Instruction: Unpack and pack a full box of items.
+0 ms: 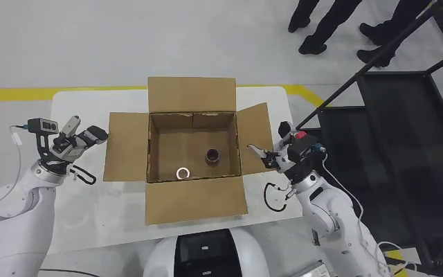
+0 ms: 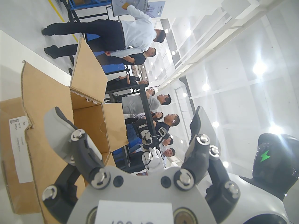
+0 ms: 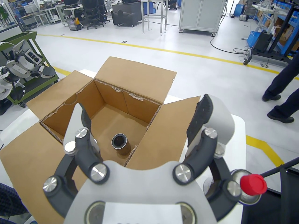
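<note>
While one open cardboard box (image 1: 194,119) sits on the table (image 1: 79,104), left hand (image 2: 126,115) and right hand (image 3: 142,101) flank it, both spread, empty. Inside: one dark cylinder (image 1: 212,156), one pale ring (image 1: 183,173).

White table (image 1: 121,208), open cardboard box (image 1: 194,201) atop

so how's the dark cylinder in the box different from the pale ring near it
The dark cylinder is brown-black; the pale ring is whitish. The cylinder stands upright and taller, open end up; the ring looks low and flat. The ring lies by the box wall nearest the robot; the cylinder stands farther in. Both are round, apart, on the box floor.
</note>
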Controlling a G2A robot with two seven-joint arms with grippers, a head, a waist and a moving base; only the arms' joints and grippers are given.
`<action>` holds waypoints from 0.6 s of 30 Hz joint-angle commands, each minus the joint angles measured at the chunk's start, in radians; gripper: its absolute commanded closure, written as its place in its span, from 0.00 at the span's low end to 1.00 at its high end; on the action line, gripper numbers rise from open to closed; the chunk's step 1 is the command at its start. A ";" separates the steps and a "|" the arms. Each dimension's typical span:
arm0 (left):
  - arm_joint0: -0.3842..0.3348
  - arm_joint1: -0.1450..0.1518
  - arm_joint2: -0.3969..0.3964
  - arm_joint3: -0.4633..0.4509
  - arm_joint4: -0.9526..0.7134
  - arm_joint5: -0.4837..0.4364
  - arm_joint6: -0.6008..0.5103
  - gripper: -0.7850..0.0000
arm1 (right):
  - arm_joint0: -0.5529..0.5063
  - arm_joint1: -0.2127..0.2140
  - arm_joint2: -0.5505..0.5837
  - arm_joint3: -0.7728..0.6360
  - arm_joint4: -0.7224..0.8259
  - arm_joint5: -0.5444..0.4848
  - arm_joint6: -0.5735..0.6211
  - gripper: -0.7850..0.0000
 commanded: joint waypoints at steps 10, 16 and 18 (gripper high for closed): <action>0.000 0.000 0.000 0.000 -0.002 0.000 0.000 0.00 | 0.003 0.000 -0.001 0.000 -0.001 0.002 0.003 0.00; 0.000 0.000 0.000 0.000 -0.002 0.000 0.000 0.00 | -0.018 0.000 0.092 0.014 0.000 0.082 -0.049 0.00; 0.000 0.000 0.000 0.000 -0.002 0.000 0.000 0.00 | -0.042 0.001 0.146 0.034 0.016 0.095 -0.079 0.00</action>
